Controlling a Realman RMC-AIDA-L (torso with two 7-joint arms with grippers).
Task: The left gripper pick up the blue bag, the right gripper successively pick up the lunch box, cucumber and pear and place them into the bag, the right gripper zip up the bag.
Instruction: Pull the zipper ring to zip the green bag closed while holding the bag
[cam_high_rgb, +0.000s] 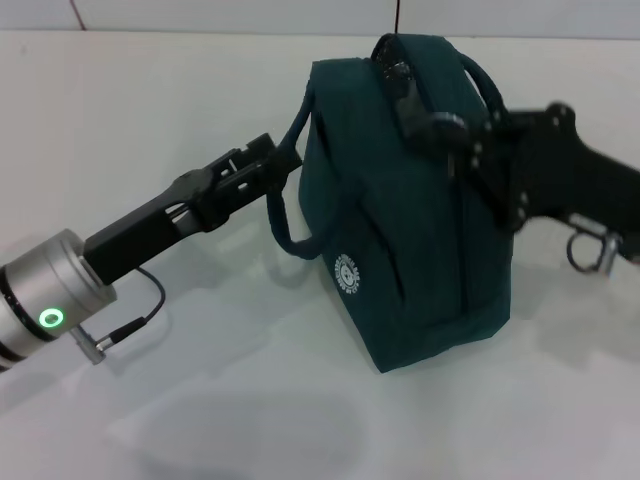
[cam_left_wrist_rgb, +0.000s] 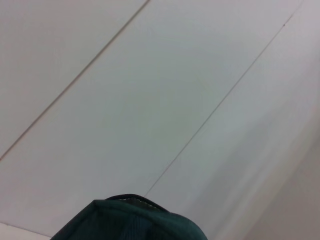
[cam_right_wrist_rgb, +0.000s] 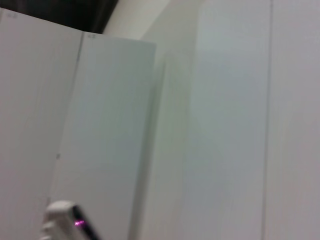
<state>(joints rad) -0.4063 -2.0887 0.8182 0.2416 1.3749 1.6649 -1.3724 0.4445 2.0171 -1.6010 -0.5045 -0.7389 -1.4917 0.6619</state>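
Blue bag (cam_high_rgb: 410, 210) stands upright on the white table (cam_high_rgb: 150, 130), round white logo facing the camera, top closed over. Left gripper (cam_high_rgb: 268, 160) comes in from the left, fingers clamped on one loop handle (cam_high_rgb: 285, 200) beside the bag's side. Right gripper (cam_high_rgb: 440, 125) sits at the bag's top edge by the zipper; finger state cannot be told. Left wrist view shows only a teal fabric corner.

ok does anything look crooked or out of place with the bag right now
Yes, mildly. The blue bag sits tilted on the table, leaning instead of standing square, with the left end effector at one loop handle and the right end effector at its top. No lunch box, cucumber or pear shows, nothing spilled or torn.
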